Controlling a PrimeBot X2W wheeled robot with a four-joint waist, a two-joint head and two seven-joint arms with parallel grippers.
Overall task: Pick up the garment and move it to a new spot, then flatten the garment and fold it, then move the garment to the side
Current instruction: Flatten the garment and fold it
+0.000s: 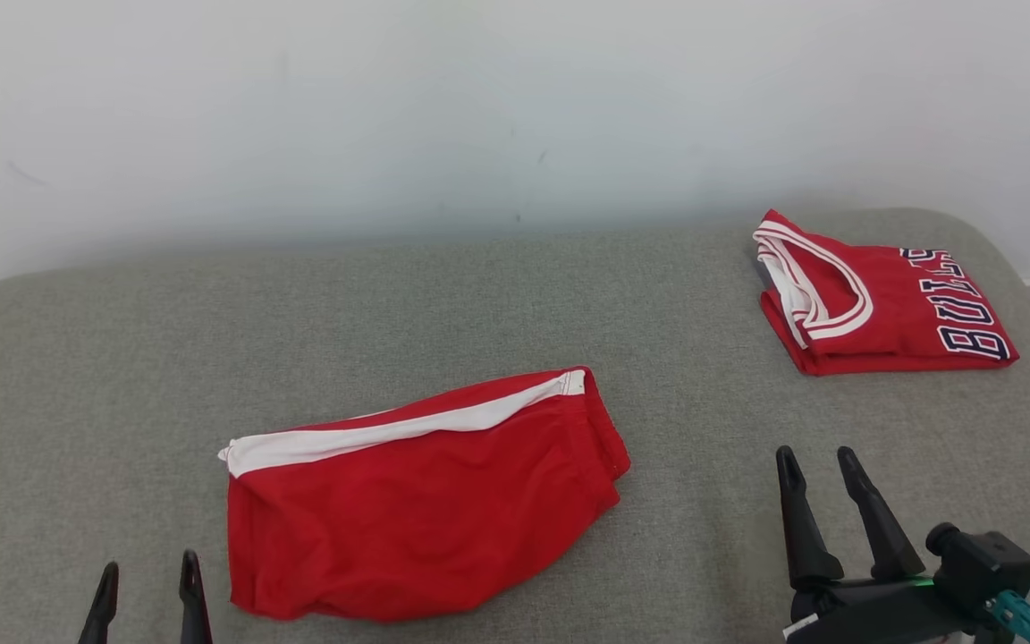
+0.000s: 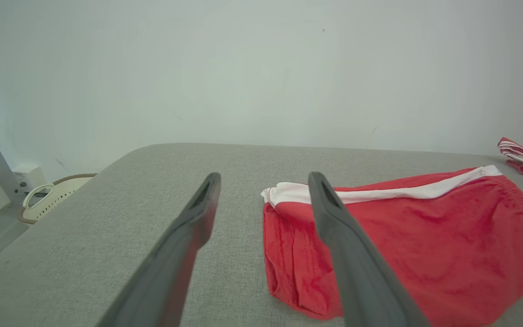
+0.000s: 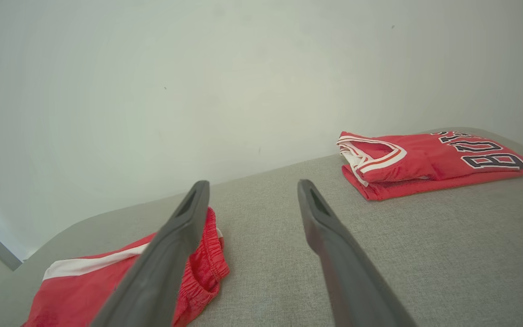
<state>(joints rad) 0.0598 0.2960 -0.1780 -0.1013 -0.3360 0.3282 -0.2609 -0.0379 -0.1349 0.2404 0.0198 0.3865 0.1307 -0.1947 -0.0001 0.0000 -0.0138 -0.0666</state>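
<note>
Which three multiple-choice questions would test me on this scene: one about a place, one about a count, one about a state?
1. Where is the folded jersey? A. far right of the grey surface; B. near left corner; C. in the middle.
2. How many red garments lie there? A. one; B. two; C. three.
3. What state is the left hand in? A. shut on cloth; B. open and empty; C. shut and empty.
Answers: 1 A, it lies by the far right edge. 2 B, the jersey and the red shorts. 3 B, its fingers stand apart with nothing between them.
</note>
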